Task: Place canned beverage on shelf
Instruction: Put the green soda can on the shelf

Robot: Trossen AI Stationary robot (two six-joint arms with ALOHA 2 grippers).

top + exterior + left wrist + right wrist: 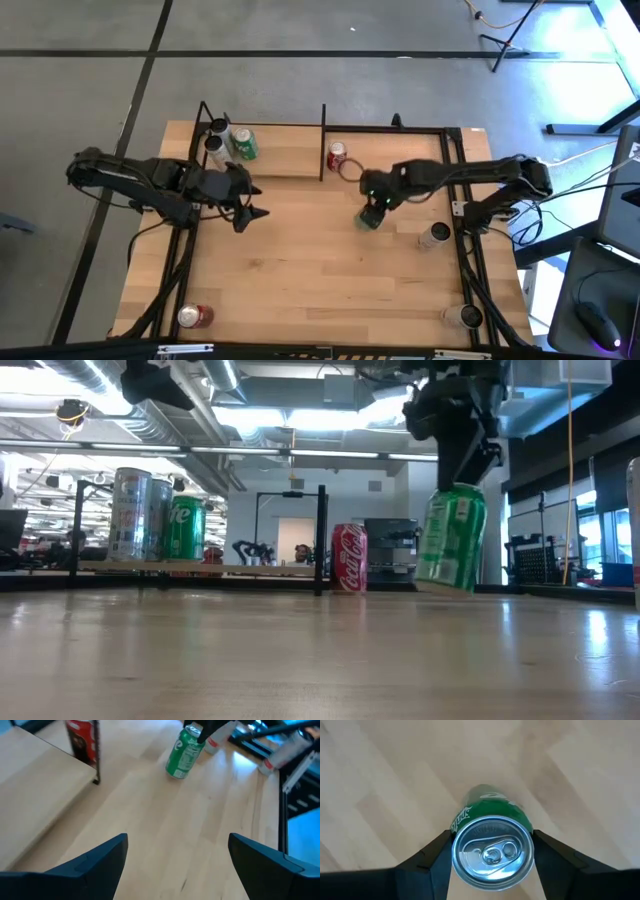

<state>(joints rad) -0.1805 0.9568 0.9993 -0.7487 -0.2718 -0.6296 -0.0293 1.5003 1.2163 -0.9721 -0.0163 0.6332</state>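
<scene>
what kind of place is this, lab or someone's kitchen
Most likely a robotics lab or workshop, not a kitchen: exposed ceiling ducts over an open room, tripod stands on a bare concrete floor, and a wooden table between two robot arms.

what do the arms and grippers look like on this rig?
Both arms are dark, near-black jointed links with thin black cables trailing from them. The left gripper ends in two flat, wedge-shaped dark fingers. The right gripper has matching matte dark fingers, and a small green light shows near its wrist.
</scene>
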